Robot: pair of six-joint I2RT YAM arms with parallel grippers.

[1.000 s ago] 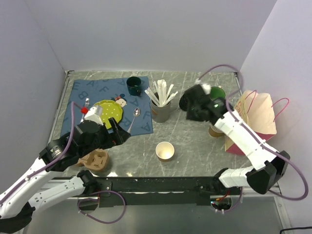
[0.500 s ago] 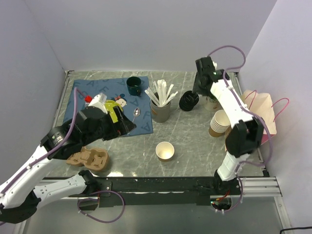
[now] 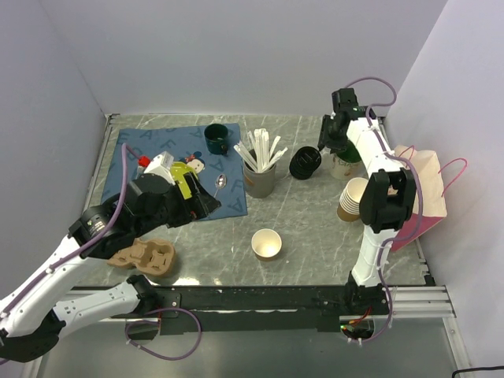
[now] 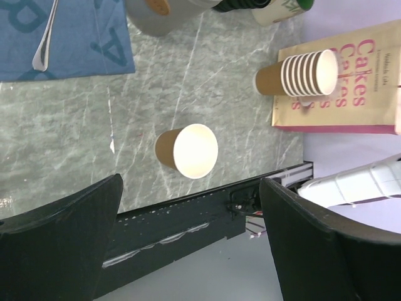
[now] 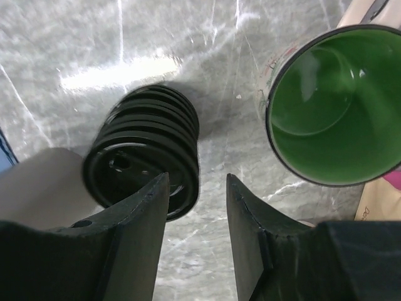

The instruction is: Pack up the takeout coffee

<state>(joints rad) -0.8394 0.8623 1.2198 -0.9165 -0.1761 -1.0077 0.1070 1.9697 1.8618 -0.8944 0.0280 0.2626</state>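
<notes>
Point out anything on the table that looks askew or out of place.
The stack of black lids beside the green mug stands upright, its top lid facing up. The right tool hovers open over it. No spill visible.

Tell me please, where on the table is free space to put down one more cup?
Free: the tabletop between the single paper cup and the cup stack, and between that cup and the cardboard carrier. Crowded: back right, where black lids, white mug, cup stack and paper bag sit close together.
</notes>
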